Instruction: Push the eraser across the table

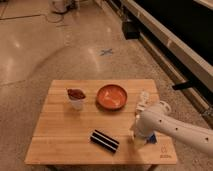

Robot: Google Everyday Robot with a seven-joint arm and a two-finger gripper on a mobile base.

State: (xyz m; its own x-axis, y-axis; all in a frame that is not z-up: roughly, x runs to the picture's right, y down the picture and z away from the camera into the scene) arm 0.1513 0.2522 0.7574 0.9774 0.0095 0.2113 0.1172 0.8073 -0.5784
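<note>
The eraser [104,140], a flat black block with pale stripes, lies at an angle near the front middle of the light wooden table [60,135]. My gripper [137,135] is at the end of the white arm, low over the table just right of the eraser, a short gap from its right end. A blue pad [151,137] shows partly behind the arm.
An orange bowl [111,96] sits at the back middle. A white cup with dark red contents [76,98] stands to its left. A small logo [163,155] marks the front right corner. The floor has a blue cross mark [106,51].
</note>
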